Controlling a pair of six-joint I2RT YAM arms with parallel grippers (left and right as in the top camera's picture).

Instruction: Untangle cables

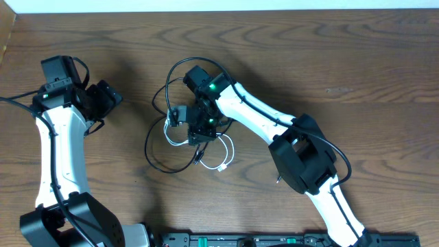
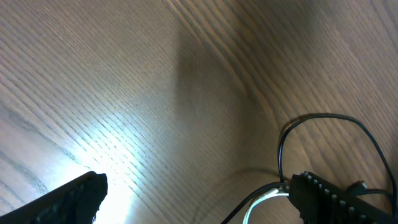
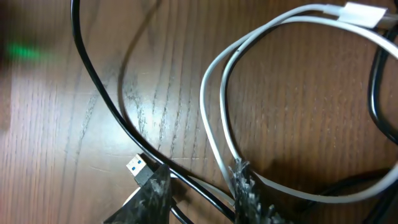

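Note:
The cables lie tangled at mid-table: a black cable [image 1: 152,159] in wide loops and a white cable [image 1: 227,152] with its plug at the front. My right gripper [image 1: 196,130] is down in the tangle. In the right wrist view its jaws [image 3: 200,177] stand narrowly apart astride a black cable [image 3: 99,87] and a strand of the white cable [image 3: 214,81], with wood still showing between the fingers. A black USB plug [image 3: 138,167] lies by the left finger. My left gripper [image 1: 110,96] is wide open to the left of the tangle, holding nothing; its view shows a black loop [image 2: 323,117] and a white strand [image 2: 261,199].
Bare wooden table [image 1: 343,55] stretches around the tangle. The right arm [image 1: 260,116] reaches across from the front right. A black bar with connectors [image 1: 240,240] runs along the front edge. The table's back edge meets a white wall.

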